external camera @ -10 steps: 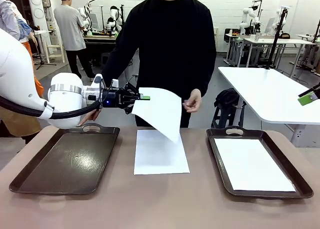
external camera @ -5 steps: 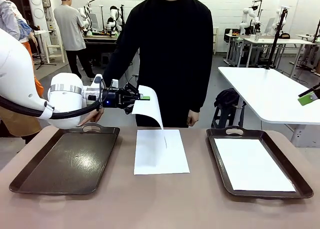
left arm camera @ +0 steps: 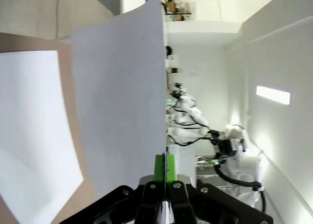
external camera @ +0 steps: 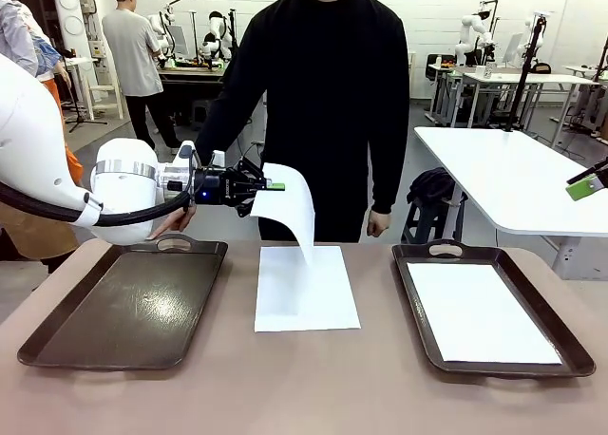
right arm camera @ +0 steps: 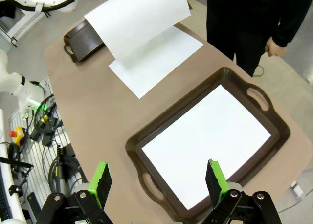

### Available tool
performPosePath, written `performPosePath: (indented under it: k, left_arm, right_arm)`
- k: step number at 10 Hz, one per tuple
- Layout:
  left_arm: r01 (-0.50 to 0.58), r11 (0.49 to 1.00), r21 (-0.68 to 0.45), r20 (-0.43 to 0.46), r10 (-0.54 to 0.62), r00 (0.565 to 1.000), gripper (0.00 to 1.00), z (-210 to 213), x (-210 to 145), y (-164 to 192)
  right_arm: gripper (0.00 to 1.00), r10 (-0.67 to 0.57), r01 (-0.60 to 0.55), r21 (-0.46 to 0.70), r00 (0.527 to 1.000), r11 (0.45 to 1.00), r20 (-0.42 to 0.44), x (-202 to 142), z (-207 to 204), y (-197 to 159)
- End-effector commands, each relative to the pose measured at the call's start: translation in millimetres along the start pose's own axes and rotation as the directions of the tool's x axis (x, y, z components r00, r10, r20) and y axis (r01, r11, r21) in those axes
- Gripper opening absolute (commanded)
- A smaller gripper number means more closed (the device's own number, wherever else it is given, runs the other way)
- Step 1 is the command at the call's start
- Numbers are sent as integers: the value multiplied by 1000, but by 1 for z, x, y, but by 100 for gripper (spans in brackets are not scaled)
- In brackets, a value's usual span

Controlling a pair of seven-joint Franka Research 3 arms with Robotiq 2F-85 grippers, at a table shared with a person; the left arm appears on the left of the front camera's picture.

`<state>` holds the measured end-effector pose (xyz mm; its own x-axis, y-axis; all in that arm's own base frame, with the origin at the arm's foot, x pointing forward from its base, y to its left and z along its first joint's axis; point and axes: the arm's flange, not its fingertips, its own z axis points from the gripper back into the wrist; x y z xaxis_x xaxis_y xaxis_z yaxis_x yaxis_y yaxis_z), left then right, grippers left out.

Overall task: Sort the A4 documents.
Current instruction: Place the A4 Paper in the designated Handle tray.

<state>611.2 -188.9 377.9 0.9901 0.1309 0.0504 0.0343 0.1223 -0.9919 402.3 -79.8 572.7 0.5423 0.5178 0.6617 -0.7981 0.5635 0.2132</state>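
Left hand [external camera: 275,185] shut on edge of one A4 document [external camera: 293,209], curling down ahead of it; right hand [right arm camera: 159,181] wide open, empty, tray [right arm camera: 133,142] ahead of it.

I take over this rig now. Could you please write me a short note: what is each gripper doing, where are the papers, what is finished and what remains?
The left gripper is shut on the held sheet by one edge. The sheet droops in the air above the table sheet.
The right gripper is open, holds nothing and is high above the right tray.
The person's hand hangs at the side, off the paper.
Done: the tray sheet lies flat in the right tray.
Left: lay the held sheet in a tray, probably the left tray, then sort the table sheet.
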Motion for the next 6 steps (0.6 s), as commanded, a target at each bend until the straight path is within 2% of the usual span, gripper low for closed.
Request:
performPosePath:
  k: [1, 3, 5, 6]
  left_arm:
    - [152, 965, 211, 18, -160, 987, 1, 21, -18, -6]
    - [224, 929, 296, 10, -238, 971, 1, 63, -35, -11]
    - [223, 908, 356, 43, -255, 966, 1, 97, -48, -16]
    - [228, 891, 392, 4, -249, 968, 1, 109, -57, -11]
  right_arm:
    - [100, 0, 0, -2, 1000, 1000, 1, 0, -1, 0]
    - [100, 0, 0, -2, 1000, 1000, 1, 0, -1, 0]
    - [100, 0, 0, -2, 1000, 1000, 1, 0, -1, 0]
    - [100, 0, 0, -2, 1000, 1000, 1, 0, -1, 0]
